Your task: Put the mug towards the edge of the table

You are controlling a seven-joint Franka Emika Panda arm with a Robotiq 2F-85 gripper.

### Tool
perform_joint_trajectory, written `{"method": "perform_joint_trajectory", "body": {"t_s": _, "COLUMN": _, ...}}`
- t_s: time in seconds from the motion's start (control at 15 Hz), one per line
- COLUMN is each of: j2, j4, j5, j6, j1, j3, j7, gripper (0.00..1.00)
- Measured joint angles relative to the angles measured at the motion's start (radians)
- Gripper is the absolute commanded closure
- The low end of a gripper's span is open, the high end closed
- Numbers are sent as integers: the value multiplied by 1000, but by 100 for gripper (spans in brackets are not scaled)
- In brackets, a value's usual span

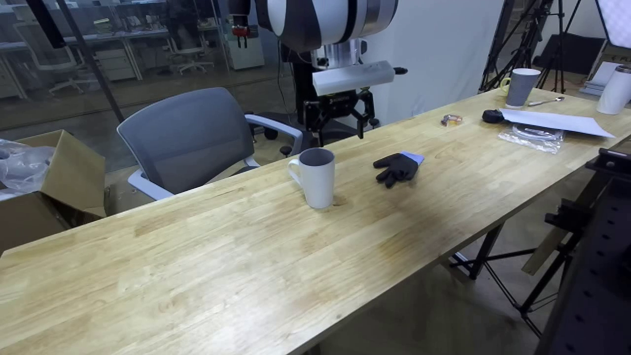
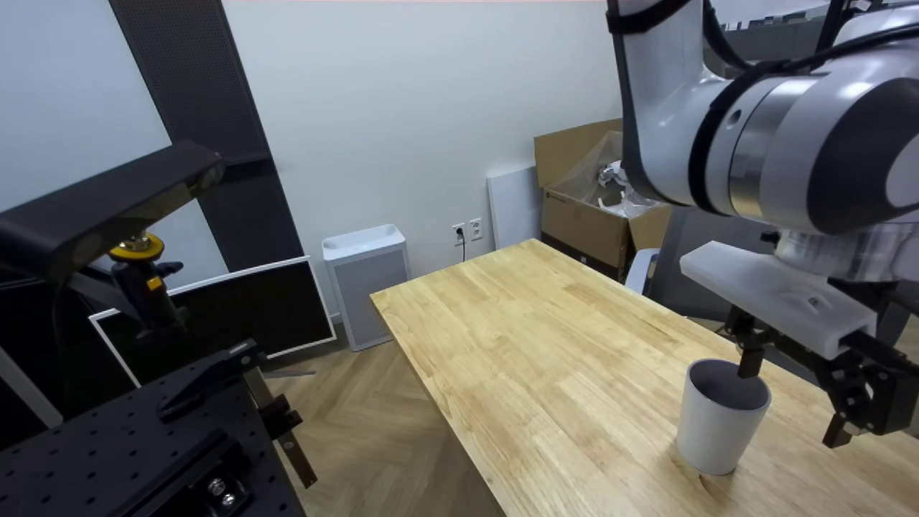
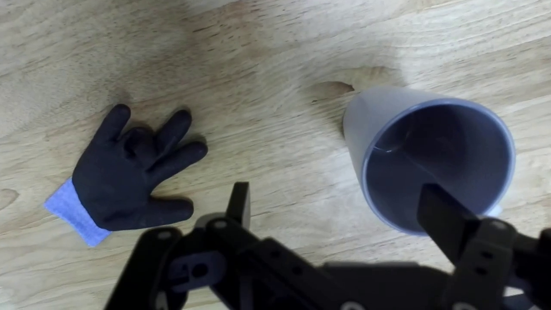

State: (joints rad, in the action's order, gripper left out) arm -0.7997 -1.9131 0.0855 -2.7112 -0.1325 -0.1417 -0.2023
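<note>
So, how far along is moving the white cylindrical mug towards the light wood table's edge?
Done, it seems: most of the approach; the black two-fingered gripper hangs open close to the white cylindrical mug. In hand: nothing; the mug stands upright on the light wood table. Left: likely grip, shift and release, as the mug sits in from both long edges.

Lighting was a bit all over the place: in an exterior view the table had a pale, washed-out glare up front, while the office desks at the back looked dim and murky. A white panel glowed bright in the top corner. The robot arm caught a few shiny highlights. The wrist view had soft shadows by the mug and glove, and the gripper came out near-black and blurry
</note>
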Motion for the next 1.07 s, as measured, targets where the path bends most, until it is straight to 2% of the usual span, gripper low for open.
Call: {"method": "perform_joint_trajectory", "body": {"t_s": 1.07, "j2": -116, "j4": 104, "j5": 0, "j6": 33, "j1": 21, "j3": -2, "j7": -5, "gripper": 0}}
